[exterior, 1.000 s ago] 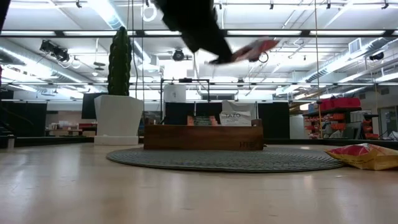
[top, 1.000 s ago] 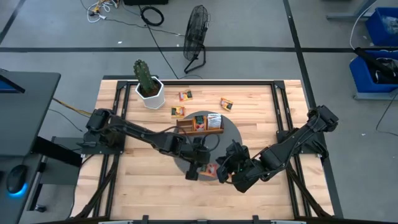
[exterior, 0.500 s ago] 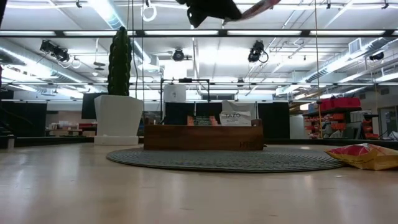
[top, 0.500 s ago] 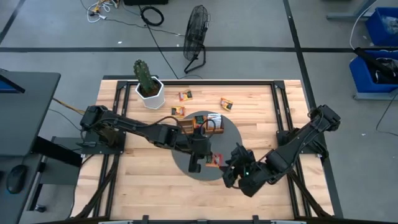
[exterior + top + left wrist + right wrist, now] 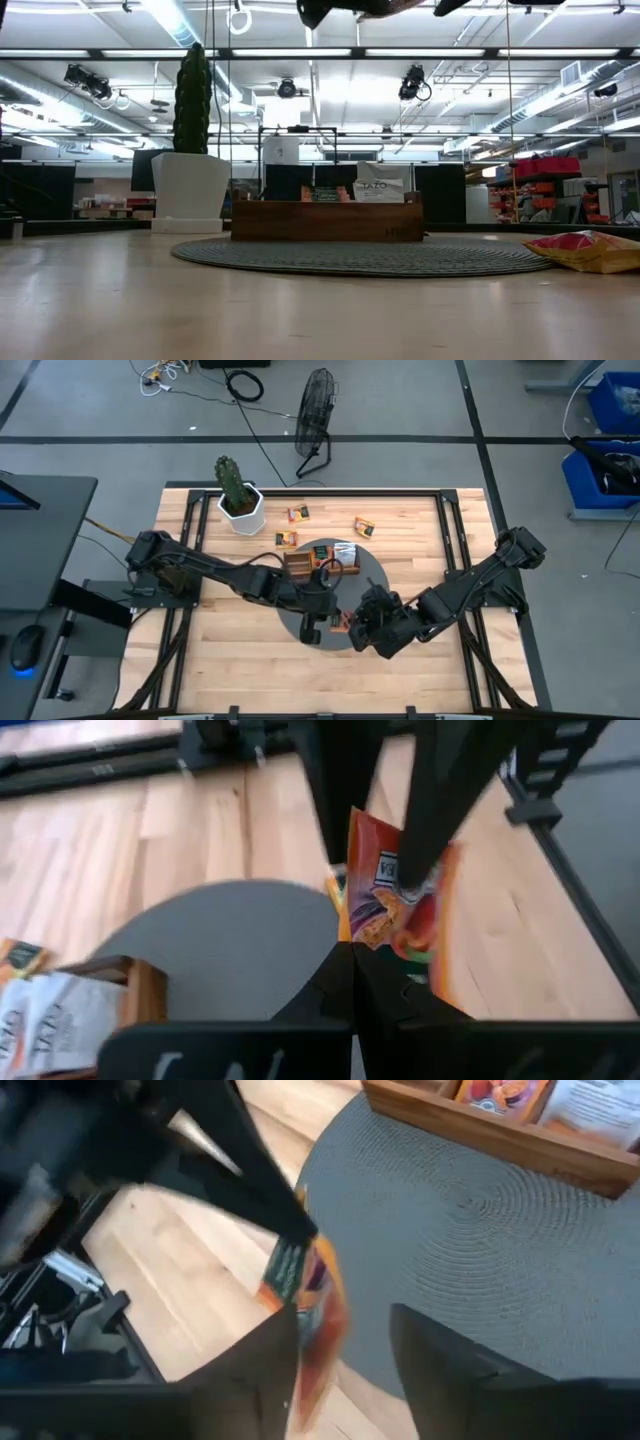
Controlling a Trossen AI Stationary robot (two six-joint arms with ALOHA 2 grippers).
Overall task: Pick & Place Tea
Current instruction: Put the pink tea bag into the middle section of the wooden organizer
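Two claws meet over one tea sachet

Our left claw [image 5: 330, 622] pinches the orange-red sachet [image 5: 392, 890] shut-tight above the grey mat [image 5: 372, 571]; just right of it, our right claw [image 5: 365, 622] stands parted around that sachet.

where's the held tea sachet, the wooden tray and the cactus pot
held tea sachet [image 5: 390, 910]: left wrist view, on its printed orange-red face.
wooden tray [image 5: 320, 563]: high view, on its front wall.
cactus pot [image 5: 243, 512]: high view, on the white pot's rim.
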